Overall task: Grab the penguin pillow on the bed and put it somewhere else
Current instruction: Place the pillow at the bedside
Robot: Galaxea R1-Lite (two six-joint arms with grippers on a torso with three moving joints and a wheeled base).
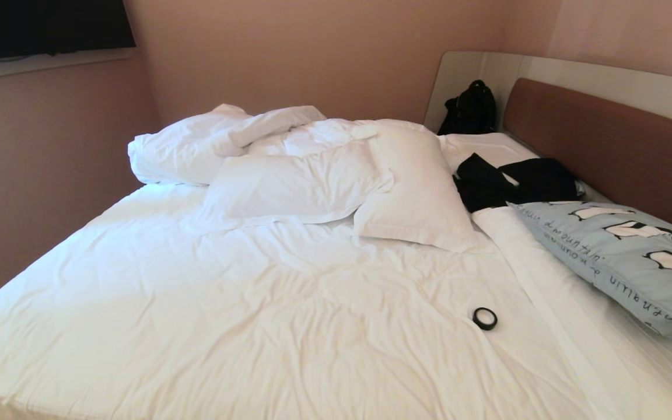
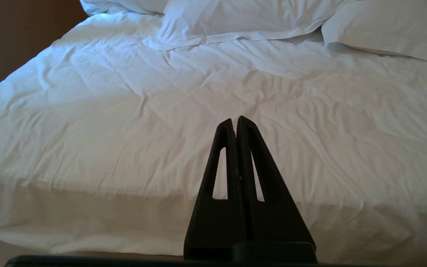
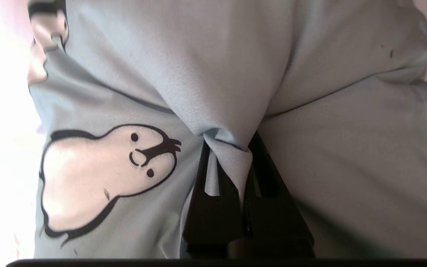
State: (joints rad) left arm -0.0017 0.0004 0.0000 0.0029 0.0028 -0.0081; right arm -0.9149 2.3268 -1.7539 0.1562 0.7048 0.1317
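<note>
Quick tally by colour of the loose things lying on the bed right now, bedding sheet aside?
White pillows: 2
Light blue penguin pillow: 1, pinched in the shut right gripper
Black clothing heap: 1
Black tape ring: 1
White bunched duvet: 1
Total: 6

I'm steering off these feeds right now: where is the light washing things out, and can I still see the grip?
Head view: the bed is bright but its creases read, and the penguin pillow is evenly lit. Right wrist view: one edge is blown out to white, yet the right tool shows clearly, shut on a fold of pillow fabric. Left wrist view: the left tool is a dark silhouette against the sheets.
</note>
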